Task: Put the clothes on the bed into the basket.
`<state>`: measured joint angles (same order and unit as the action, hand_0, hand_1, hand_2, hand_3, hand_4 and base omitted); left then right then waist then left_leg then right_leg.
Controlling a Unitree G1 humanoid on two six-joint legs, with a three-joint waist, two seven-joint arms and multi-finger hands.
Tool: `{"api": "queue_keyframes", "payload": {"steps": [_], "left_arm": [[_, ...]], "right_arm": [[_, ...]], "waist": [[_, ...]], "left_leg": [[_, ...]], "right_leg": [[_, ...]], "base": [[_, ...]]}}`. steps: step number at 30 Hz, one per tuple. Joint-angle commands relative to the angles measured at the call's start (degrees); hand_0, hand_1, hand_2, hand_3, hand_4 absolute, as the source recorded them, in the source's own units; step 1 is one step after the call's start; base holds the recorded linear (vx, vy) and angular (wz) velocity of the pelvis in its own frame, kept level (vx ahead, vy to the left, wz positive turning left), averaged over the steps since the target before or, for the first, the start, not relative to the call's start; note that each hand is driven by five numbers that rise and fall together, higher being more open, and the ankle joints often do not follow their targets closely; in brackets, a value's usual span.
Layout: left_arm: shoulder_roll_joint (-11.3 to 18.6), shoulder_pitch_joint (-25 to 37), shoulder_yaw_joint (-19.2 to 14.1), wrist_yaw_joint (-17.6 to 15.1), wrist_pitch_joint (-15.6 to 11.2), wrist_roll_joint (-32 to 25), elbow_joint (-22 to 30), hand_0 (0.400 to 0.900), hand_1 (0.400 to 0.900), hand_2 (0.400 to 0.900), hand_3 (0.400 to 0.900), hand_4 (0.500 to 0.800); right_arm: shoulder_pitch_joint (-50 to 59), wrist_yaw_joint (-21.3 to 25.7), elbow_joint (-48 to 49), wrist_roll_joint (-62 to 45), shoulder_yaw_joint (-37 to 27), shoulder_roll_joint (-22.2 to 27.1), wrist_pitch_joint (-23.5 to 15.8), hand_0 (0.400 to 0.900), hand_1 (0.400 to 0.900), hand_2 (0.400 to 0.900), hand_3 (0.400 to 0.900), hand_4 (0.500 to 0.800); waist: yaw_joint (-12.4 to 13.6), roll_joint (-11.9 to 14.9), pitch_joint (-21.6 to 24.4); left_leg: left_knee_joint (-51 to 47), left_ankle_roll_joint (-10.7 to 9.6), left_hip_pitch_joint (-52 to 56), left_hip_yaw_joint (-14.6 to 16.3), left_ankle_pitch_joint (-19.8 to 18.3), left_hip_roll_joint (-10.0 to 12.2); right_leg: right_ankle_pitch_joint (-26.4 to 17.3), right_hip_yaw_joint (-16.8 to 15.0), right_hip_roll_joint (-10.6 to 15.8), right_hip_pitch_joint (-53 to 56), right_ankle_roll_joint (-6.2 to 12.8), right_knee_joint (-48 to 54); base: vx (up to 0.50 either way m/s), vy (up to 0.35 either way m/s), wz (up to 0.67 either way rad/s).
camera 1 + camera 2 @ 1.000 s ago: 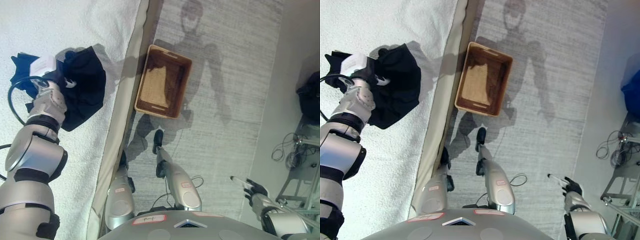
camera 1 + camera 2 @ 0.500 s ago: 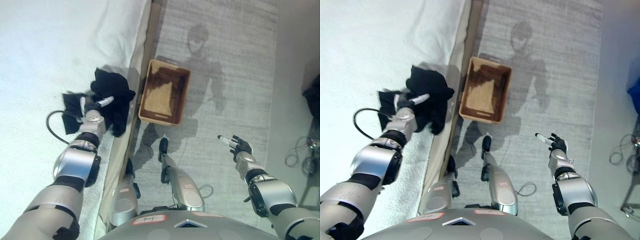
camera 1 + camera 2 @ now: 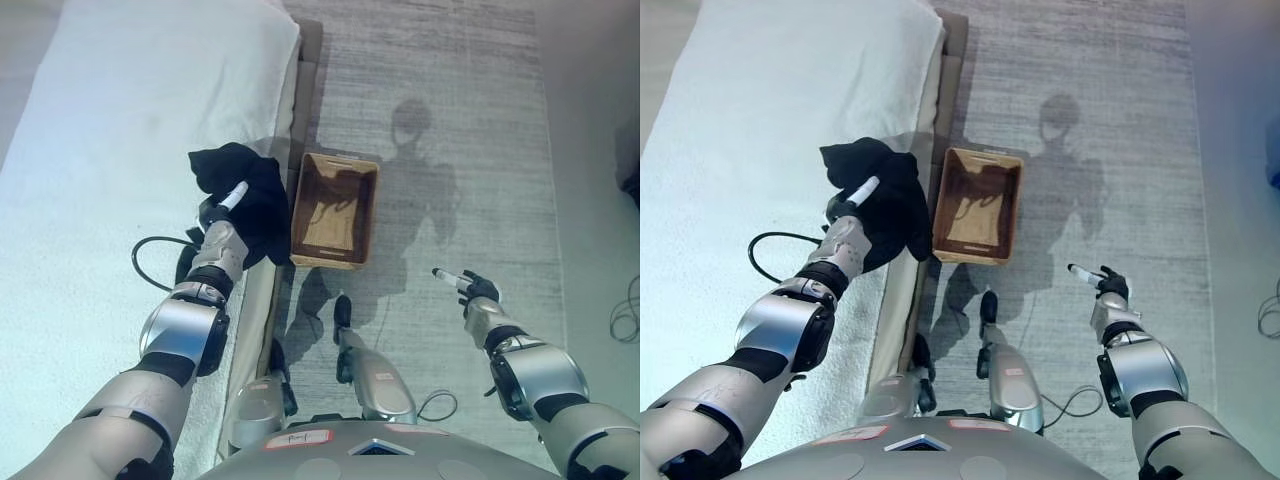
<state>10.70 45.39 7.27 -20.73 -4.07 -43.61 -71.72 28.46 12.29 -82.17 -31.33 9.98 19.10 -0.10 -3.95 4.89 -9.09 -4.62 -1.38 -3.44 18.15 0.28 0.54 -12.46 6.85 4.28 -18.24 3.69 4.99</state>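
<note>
A black garment (image 3: 247,192) hangs bunched over the right edge of the white bed (image 3: 110,150), held up by my left hand (image 3: 222,207), whose fingers are curled into the cloth with one white-tipped finger sticking out. The brown wicker basket (image 3: 335,211) stands on the grey rug just right of the bed edge, close to the garment; nothing shows inside it. My right hand (image 3: 468,287) hovers over the rug at the lower right, fingers spread and holding nothing.
A grey rug (image 3: 450,120) covers the floor right of the bed. The bed's beige side panel (image 3: 262,300) runs between mattress and basket. A bare floor strip (image 3: 600,150) lies along the far right.
My left hand has carried the black garment right, to the bed's edge beside the basket. The camera has pulled back and shifted. The right hand has moved too.
</note>
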Motion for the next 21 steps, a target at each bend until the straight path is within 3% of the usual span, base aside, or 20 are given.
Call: {"api": "queue_keyframes", "payload": {"steps": [1,9,21], "left_arm": [[-0.2,12.7,-0.5,1.1,-6.6,0.1,1.0,0.4,0.4,0.4,0.4,0.5],[-0.2,15.3,0.2,2.5,-7.1,0.9,1.5,0.4,0.4,0.4,0.4,0.5],[5.9,19.6,0.6,2.9,-6.4,5.0,-1.5,0.4,0.4,0.4,0.4,0.5]], "right_arm": [[3.6,1.7,-1.7,-1.3,1.9,2.6,-2.0,0.9,0.9,0.9,0.9,0.8],[-2.2,0.6,1.7,-0.3,2.0,2.9,-4.0,0.9,0.9,0.9,0.9,0.8],[-6.9,0.1,3.0,0.4,1.0,3.1,-5.9,0.9,0.9,0.9,0.9,0.8]], "waist": [[0.1,-5.8,0.2],[-2.9,-7.6,0.0],[-5.4,-6.5,-0.1]], "left_leg": [[-0.4,-0.5,-1.9,-0.3,-1.7,1.1],[-0.4,-0.8,-1.3,3.1,-3.4,2.2],[-0.4,-1.6,-1.4,7.8,-3.8,3.7]], "right_leg": [[6.3,-0.2,-3.5,8.0,1.5,0.0],[6.5,-4.4,-5.1,6.2,1.95,0.0],[5.5,-8.1,-7.4,3.4,1.68,0.0]], "base": [[0.1,0.014,-0.35],[0.05,-0.009,-0.35],[0.05,-0.034,-0.24]]}}
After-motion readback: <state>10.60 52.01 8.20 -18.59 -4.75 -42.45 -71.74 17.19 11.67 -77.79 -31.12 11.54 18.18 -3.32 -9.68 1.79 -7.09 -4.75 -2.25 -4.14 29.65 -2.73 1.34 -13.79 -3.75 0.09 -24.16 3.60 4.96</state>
